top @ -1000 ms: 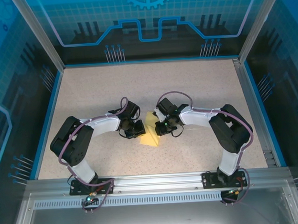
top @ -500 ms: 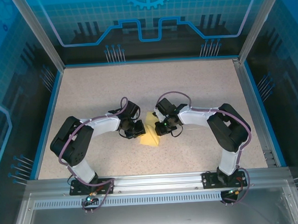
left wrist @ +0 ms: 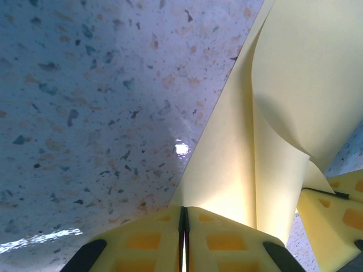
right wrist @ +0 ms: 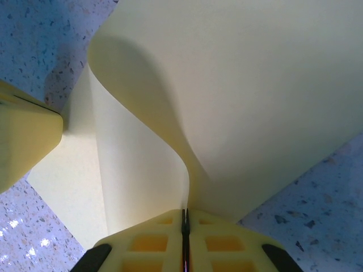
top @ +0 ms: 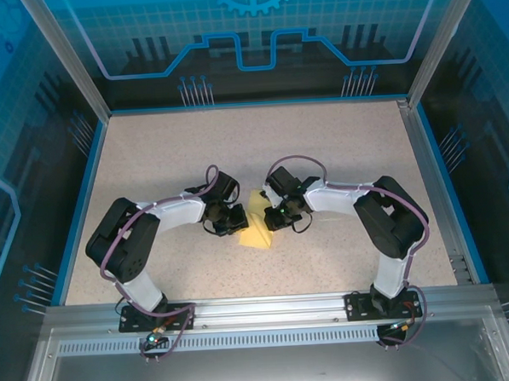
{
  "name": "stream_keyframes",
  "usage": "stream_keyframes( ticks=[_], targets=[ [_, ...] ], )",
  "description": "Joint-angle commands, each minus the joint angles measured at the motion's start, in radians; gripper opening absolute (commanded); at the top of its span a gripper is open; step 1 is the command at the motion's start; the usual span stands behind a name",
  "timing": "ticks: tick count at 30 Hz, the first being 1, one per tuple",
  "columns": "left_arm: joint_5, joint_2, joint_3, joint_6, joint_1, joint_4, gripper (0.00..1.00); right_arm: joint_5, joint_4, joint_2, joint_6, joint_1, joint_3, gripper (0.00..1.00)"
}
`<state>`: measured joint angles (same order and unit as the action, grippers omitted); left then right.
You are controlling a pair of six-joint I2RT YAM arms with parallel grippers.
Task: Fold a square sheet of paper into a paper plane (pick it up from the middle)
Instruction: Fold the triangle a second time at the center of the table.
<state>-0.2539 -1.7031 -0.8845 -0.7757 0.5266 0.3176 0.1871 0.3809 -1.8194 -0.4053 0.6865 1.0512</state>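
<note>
Roughly mid-bench, a little toward the near edge, the square sheet of paper (top: 258, 234) sits between the two arms; its near part lies as a yellow patch on the speckled bench (top: 338, 152), and its far part rises between the wrists. The left end effector (top: 235, 219) meets it from the left and the right end effector (top: 274, 217) from the right; the two stand just beside each other with the sheet between them.

From the left wrist, the yellow pads (left wrist: 221, 241) are pressed together with only a dark seam between them; the paper runs flat beneath their tips and is not pinched in that seam, so this end effector is only resting over the sheet; the paper bows away in a loose curl toward the other arm's pad (left wrist: 334, 215), which touches it. From the right wrist, the pads (right wrist: 153, 243) clamp the sheet at their seam; the paper bends in a soft curve, and the left arm's pad (right wrist: 22, 133) rests against it.
</note>
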Motion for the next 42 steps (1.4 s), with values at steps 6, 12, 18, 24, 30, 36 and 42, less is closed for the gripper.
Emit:
stream_keyframes(
  ticks=[6,12,18,24,30,36,42],
  targets=[
    [0.017,-0.013,-0.019,0.026,0.007,0.039,0.11,0.008,0.005,-0.01,0.022,0.002,0.027,0.09],
    [0.019,-0.012,-0.019,0.027,0.006,0.042,0.11,0.011,0.003,-0.002,0.037,0.002,0.024,0.1],
    [0.019,-0.013,-0.021,0.027,0.007,0.043,0.11,0.011,0.014,-0.019,0.044,0.002,0.036,0.1],
    [0.019,-0.012,-0.022,0.027,0.007,0.042,0.11,0.011,0.008,-0.037,0.039,0.002,0.028,0.1],
    [0.017,-0.015,-0.025,0.027,0.007,0.043,0.11,0.018,0.003,-0.016,0.04,0.002,0.024,0.1],
    [0.019,-0.011,-0.027,0.027,0.008,0.044,0.11,0.018,0.013,-0.033,0.048,0.0,0.042,0.1],
    [0.021,0.028,-0.035,0.024,0.009,0.052,0.14,-0.005,0.024,-0.065,0.036,0.002,0.035,0.1]
  ],
)
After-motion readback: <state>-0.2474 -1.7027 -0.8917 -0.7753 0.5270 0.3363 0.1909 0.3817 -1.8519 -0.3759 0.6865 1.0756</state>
